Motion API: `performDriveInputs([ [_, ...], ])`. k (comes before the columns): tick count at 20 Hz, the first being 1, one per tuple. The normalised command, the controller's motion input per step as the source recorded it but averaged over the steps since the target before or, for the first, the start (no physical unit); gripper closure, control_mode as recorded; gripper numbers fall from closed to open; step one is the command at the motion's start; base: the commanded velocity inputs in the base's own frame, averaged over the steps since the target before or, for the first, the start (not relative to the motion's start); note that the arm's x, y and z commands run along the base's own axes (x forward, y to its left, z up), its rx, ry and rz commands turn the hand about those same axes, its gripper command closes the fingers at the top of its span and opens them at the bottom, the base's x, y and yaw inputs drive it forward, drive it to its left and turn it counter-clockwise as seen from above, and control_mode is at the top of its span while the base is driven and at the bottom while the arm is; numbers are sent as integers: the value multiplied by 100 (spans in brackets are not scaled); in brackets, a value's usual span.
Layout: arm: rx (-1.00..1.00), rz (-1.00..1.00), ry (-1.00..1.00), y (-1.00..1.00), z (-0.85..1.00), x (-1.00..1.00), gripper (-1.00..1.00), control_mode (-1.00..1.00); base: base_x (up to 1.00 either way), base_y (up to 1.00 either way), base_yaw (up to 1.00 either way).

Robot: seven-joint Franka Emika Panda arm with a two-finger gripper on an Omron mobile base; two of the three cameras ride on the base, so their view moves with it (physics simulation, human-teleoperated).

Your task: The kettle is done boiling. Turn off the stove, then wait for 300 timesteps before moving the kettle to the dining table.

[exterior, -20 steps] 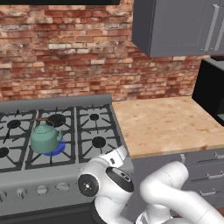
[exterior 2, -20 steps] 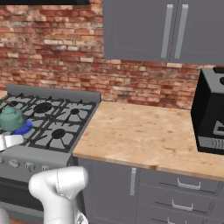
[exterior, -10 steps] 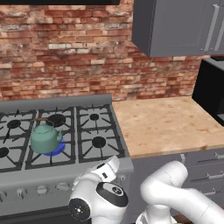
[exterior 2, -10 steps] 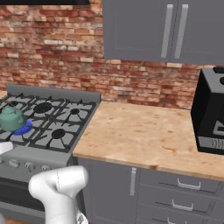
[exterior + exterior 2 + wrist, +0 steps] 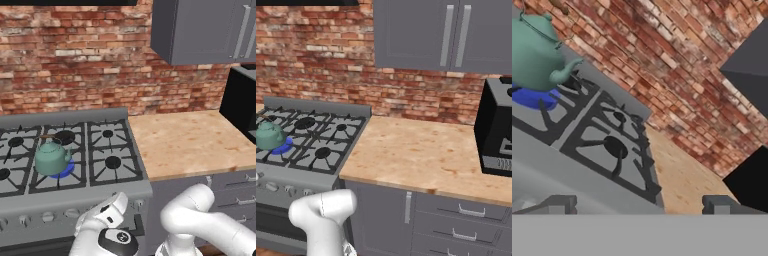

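My gripper [image 5: 634, 204] hung wide open, empty, low before the stove [image 5: 75, 192]; the kettle [image 5: 51, 157] sat on its blue-flamed front burner. Best approach: square onto that burner's knob first.

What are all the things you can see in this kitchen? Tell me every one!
kettle: one, teal-green with a thin brown handle, on a front burner of the stove, over a blue flame.
stove: one, grey metal with black grates, under the brick wall, left of the counter.
knobs: a row, grey, along the stove's front.
counter: one, light wood top over grey drawers, right of the stove.
brick wall: one, red-brown, behind the stove and counter.
cabinets: grey doors with long handles, high on the wall above the counter.
coffee machine: one, black, on the counter's right end.
arm: one, white, low in front of the stove.
gripper: one, dark finger tips, open, near the stove's front edge.
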Motion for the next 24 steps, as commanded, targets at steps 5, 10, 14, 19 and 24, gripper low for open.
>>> performDriveInputs([
  [5,-6,4,-5,13,-33,-10,-100,-100,0,0,0],
  [10,-6,5,-6,12,-29,-2,-100,-100,0,0,0],
  [14,-6,4,-6,17,-26,0,-100,-100,0,0,0],
  [19,-5,2,-6,16,-28,1,-100,-100,0,0,0],
  [24,-2,0,-1,13,-20,8,-100,-100,0,0,0],
])
